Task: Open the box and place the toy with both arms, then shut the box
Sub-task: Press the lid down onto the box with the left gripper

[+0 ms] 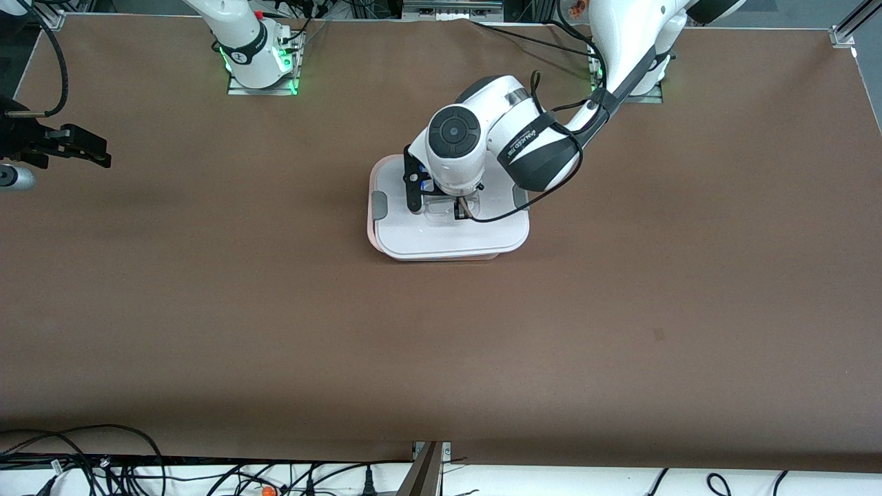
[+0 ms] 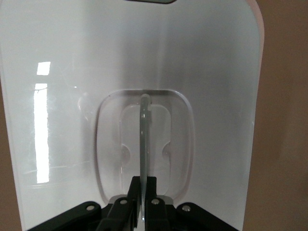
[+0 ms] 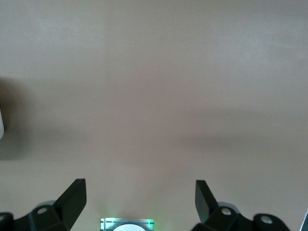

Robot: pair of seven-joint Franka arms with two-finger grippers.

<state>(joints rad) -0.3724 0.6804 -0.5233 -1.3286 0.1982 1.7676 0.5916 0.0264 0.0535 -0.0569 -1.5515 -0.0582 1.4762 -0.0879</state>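
Note:
The box (image 1: 448, 238) stands mid-table with its flat white lid held over it and grey clips (image 1: 380, 204) at its sides. The lid fills the left wrist view (image 2: 62, 96). My left gripper (image 1: 441, 203) is down on the lid's centre. In the left wrist view it (image 2: 144, 192) is shut on the thin clear handle (image 2: 144, 139), which stands upright in its recess. My right gripper (image 1: 100, 155) hangs open and empty over bare table at the right arm's end; its view (image 3: 140, 192) shows brown table and an arm base between its fingers. The toy is out of view.
The brown table (image 1: 441, 358) spreads wide around the box. The arm bases (image 1: 258, 58) stand along the farther edge. Cables (image 1: 138, 468) lie off the nearer edge. A grey cylinder (image 1: 14, 178) shows below the right gripper.

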